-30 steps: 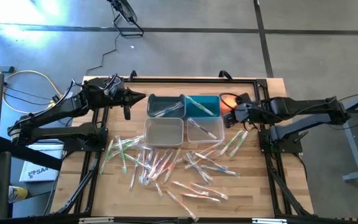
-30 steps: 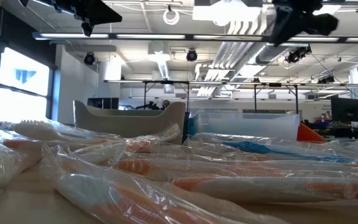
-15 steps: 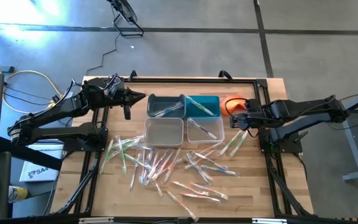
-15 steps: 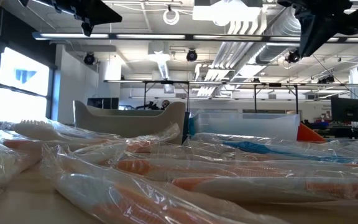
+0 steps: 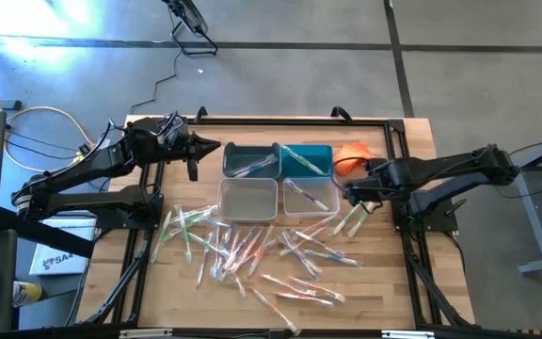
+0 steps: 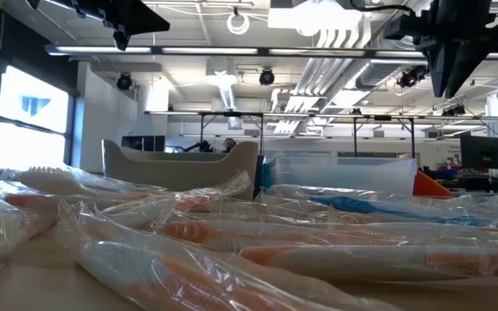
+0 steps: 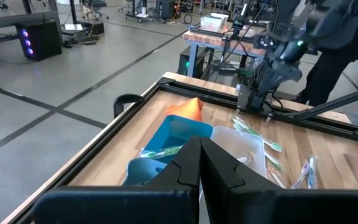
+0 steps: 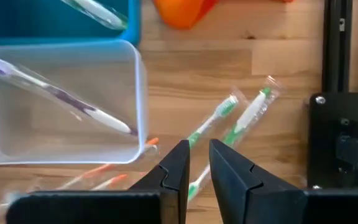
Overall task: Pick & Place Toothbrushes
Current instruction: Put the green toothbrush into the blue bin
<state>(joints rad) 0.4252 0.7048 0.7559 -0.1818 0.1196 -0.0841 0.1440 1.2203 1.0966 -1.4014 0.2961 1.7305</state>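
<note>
Right end effector [image 5: 349, 191]: shifted from orange cloth [image 5: 350, 156] toward clear-wrapped green toothbrushes [image 5: 350, 218] beside clear plastic bin [image 5: 310, 197]; narrowly apart, empty. Next pick apparently starting. Left end effector [image 5: 216, 146]: together, parked.

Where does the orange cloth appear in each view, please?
High view: orange cloth at the table's far edge, right of the blue bin.
Low view: an orange tip at right, behind the wrapped toothbrushes.
Left wrist view: orange cloth just beyond the blue bin.
Right wrist view: at the top edge, beside the blue bin.
Shared landmark: the blue bin.
</note>
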